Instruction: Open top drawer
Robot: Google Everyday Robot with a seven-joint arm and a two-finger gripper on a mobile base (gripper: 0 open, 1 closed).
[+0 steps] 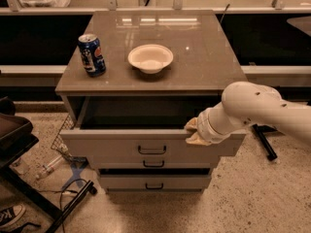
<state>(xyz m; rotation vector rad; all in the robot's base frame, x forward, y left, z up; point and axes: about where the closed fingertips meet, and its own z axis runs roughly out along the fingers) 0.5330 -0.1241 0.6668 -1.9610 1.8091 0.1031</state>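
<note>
The top drawer (pixel 116 149) of the grey cabinet is pulled out, its dark inside showing under the cabinet top. Its front has a small dark loop handle (pixel 152 150). My gripper (pixel 195 132) is at the right part of the drawer's front upper edge, at the end of the white arm (pixel 252 108) that comes in from the right. Two shorter drawers (pixel 154 181) sit below, both shut.
A blue soda can (pixel 92 55) and a white bowl (pixel 150 58) stand on the cabinet top (pixel 204 57). A dark cart or chair (pixel 19 144) stands at the left, with cables and a bottle on the floor by it. A dark bar (pixel 265 142) lies on the floor at right.
</note>
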